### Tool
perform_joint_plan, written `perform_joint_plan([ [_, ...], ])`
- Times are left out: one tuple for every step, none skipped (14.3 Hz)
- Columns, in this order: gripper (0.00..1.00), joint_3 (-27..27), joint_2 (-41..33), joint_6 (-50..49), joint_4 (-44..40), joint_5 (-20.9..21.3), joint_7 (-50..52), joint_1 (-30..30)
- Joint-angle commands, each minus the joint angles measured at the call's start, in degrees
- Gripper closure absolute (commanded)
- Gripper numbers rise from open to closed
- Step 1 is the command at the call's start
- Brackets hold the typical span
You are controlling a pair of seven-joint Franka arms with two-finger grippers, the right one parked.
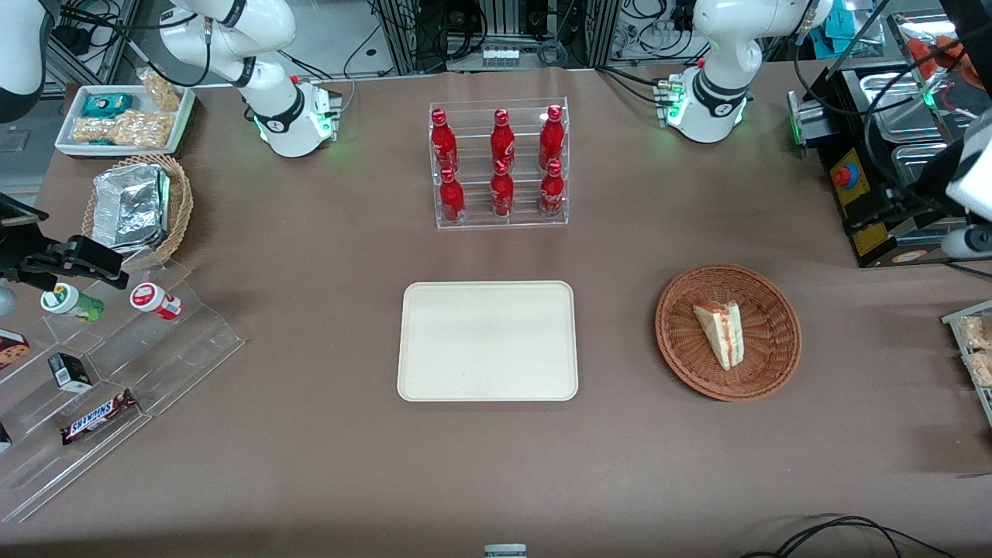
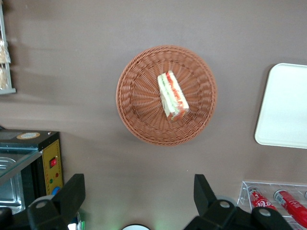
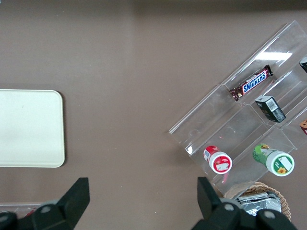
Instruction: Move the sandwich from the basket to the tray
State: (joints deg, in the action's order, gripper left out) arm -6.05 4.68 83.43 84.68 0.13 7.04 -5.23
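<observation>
Brown table (image 1: pixel 325 232); at frame centre lies the cream tray (image 1: pixel 488 341); beside it, toward the working arm's end, the reddish basket (image 1: pixel 784 341); in the upper middle, a clear bottle rack (image 1: pixel 500 167); toward the parked arm's end, a tan wicker basket (image 1: pixel 181 203) and a stepped acrylic stand (image 1: pixel 186 341); the gripper (image 2: pixel 139 196) hangs wide-spread above the reddish basket.

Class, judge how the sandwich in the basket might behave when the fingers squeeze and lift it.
The sandwich looks like soft bread, so it probably squashes easily. Its layered filling may slide apart. It seems light. The open gripper hangs above the basket.
</observation>
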Motion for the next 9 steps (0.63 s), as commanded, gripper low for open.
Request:
perform_joint_plan([
  [0.00, -0.10, 3.74, 0.16, 0.13, -1.53, -0.27, -1.97],
  [0.00, -0.10, 4.97, 0.42, 0.22, -1.80, 0.42, -1.97],
  [0.00, -0.10, 6.72, 0.86, 0.13, -1.89, 1.82, -2.06],
  [0.00, -0.10, 8.05, 2.34, 0.31, -2.15, 4.19, -1.97],
  [0.00, -0.10, 9.45, 4.79, 0.74, -2.24, 6.99, -1.97],
  [0.00, -0.10, 10.42, 6.99, 1.88, -2.41, 8.85, -1.97],
  [0.00, -0.10, 10.87, 10.58, 3.72, -2.59, 9.83, -1.89],
  [0.00, -0.19, 10.87, 14.27, 6.69, -2.85, 10.53, -1.97],
  [0.00, -0.10, 10.79, 18.92, 10.12, -4.42, 11.58, -1.97],
])
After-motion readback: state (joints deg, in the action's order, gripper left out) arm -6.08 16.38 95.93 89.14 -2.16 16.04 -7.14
